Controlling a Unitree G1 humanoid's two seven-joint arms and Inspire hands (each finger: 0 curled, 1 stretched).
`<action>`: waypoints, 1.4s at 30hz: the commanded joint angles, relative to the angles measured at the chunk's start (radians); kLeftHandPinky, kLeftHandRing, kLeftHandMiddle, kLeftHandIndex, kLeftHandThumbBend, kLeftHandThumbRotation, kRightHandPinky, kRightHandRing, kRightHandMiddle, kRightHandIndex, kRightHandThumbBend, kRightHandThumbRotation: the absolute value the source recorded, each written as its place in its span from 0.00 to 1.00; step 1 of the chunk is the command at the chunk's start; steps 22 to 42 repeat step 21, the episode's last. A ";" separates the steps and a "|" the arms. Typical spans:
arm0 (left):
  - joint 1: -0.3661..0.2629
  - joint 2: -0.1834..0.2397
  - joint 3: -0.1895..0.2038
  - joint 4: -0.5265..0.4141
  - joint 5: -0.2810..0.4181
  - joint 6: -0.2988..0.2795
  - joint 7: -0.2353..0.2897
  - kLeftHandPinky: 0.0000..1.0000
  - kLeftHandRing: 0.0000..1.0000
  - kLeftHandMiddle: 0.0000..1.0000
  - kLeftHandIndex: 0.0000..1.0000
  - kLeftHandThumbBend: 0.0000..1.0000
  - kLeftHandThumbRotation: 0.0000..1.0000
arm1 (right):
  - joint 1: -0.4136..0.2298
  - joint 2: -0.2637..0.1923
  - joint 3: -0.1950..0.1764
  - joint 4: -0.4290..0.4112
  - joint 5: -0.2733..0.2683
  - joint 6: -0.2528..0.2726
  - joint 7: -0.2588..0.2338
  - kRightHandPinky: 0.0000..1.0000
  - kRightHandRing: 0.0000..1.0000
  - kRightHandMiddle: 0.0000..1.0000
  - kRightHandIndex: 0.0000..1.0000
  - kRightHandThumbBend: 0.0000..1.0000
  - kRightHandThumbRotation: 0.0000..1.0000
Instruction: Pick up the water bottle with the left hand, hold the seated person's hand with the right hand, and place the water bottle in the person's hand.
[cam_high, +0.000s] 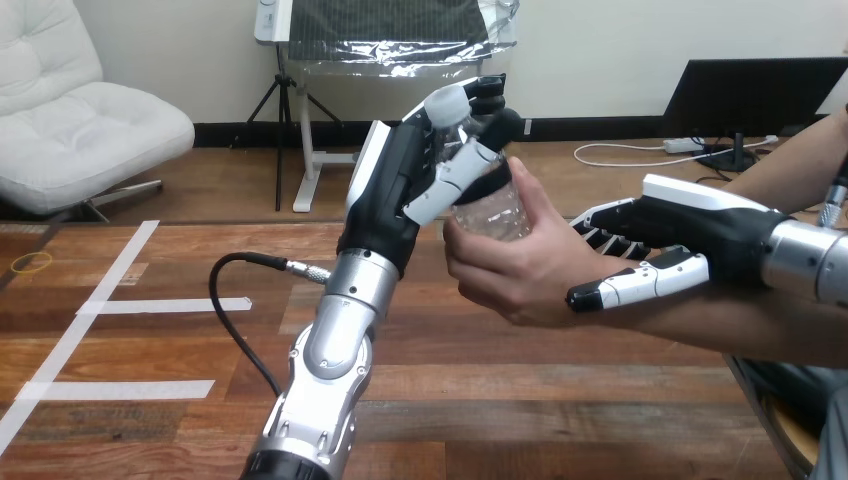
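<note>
A clear water bottle (492, 208) with a white cap is held upright above the table's middle. My left hand (398, 190) is shut on it, fingers and thumb curled round its upper body. The person's hand (512, 272) reaches in from the right and wraps the bottle's lower part, so both hands are on it. My right hand (700, 228) sits at the person's wrist, its thumb across the near side and its fingers behind, half open.
The wooden table (500, 400) carries white tape strips (160, 305) at the left. A black cable (225, 300) loops from my left forearm. The person's forearm (760, 335) crosses the right side of the table.
</note>
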 joint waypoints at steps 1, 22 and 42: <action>0.001 0.018 -0.004 -0.086 -0.002 -0.001 -0.004 0.74 0.79 0.78 0.76 0.67 0.99 | 0.050 0.014 -0.002 -0.018 0.029 0.010 0.015 0.67 0.75 0.82 0.89 1.00 0.70; 0.082 0.049 0.000 -0.201 0.000 0.003 -0.008 0.78 0.82 0.80 0.77 0.69 0.99 | 0.103 0.000 -0.052 -0.069 0.085 0.068 0.040 0.73 0.81 0.88 0.92 1.00 0.78; 0.082 0.049 0.000 -0.201 0.000 0.003 -0.008 0.78 0.82 0.80 0.77 0.69 0.99 | 0.103 0.000 -0.052 -0.069 0.085 0.068 0.040 0.73 0.81 0.88 0.92 1.00 0.78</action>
